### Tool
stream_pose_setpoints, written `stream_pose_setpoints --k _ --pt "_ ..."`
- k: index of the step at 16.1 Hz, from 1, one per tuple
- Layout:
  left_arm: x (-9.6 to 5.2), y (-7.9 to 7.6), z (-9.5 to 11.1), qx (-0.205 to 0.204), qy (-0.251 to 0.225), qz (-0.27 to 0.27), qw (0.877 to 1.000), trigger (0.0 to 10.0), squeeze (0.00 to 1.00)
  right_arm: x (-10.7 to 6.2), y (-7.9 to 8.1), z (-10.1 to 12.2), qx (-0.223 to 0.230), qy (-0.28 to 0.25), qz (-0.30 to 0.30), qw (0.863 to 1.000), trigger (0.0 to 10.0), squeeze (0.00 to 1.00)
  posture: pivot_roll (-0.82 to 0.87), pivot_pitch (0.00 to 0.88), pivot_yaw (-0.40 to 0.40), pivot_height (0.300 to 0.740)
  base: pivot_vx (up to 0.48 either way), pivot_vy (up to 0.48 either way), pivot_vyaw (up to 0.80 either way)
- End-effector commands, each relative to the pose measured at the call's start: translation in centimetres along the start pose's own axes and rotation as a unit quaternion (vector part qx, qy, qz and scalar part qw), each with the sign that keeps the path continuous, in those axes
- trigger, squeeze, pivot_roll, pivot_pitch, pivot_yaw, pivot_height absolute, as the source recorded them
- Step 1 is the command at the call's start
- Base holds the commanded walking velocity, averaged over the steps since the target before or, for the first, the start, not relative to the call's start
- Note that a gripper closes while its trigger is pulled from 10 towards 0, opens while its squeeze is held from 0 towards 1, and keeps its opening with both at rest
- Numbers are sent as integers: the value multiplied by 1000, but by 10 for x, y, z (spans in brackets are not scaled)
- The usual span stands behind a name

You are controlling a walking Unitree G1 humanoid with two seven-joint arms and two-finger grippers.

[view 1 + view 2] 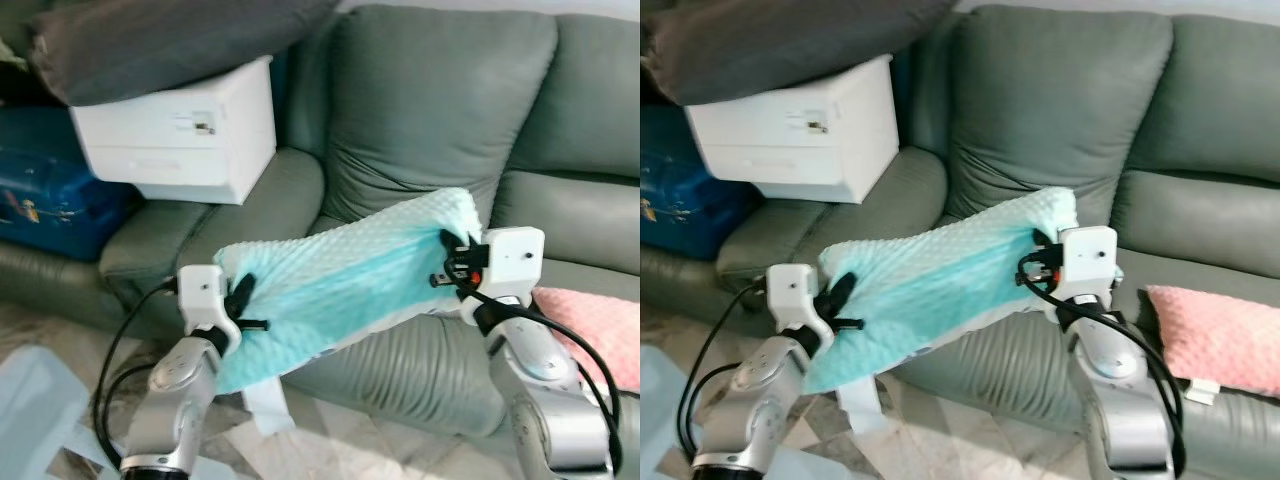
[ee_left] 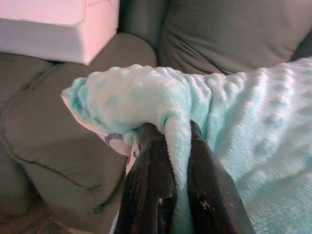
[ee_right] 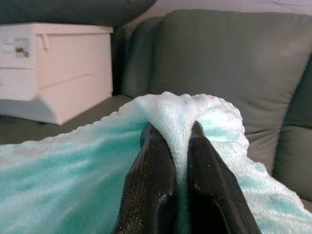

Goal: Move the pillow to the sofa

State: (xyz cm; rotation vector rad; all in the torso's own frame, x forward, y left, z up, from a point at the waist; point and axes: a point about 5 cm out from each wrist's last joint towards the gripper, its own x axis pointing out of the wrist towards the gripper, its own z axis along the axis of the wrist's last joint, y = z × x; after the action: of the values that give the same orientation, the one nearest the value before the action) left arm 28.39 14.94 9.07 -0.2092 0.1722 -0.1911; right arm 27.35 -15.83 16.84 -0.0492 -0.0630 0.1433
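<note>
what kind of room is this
Most likely a home living room: a grey-green sofa fills the view, with a pink cushion on its seat. Both grippers hold a mint pillow over it, and a white storage box sits on the armrest.

A grey-green leather couch [image 1: 420, 110] with plump back cushions and a rounded armrest [image 1: 215, 215] spans the room. A white plastic storage box [image 1: 185, 130] rests on that armrest, and a dark grey cushion [image 1: 160, 40] lies on top of the box. Beside the armrest sits a blue case [image 1: 50, 195]. A fuzzy pink cushion [image 1: 600, 330] lies on the seat at the far right. The floor [image 1: 330, 440] is pale marbled tile, softly and evenly lit.
</note>
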Motion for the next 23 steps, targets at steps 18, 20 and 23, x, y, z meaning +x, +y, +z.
stream_pose_setpoints --k 18,20,23 --pt "3 -6 -1 -2 0 -14 1000 10000 0 -3 -7 7 -17 -13 -4 1000 10000 0 -202 7 39 740 0 0 -159" --pt "4 -6 -1 0 1 -15 1000 10000 0 -3 -7 7 -17 -13 -5 1000 10000 0 -202 6 40 740 0 0 0" --pt "4 -4 -1 4 1 -13 1000 10000 0 -3 -7 7 -16 -13 -4 1000 10000 0 -199 6 41 740 0 0 0"
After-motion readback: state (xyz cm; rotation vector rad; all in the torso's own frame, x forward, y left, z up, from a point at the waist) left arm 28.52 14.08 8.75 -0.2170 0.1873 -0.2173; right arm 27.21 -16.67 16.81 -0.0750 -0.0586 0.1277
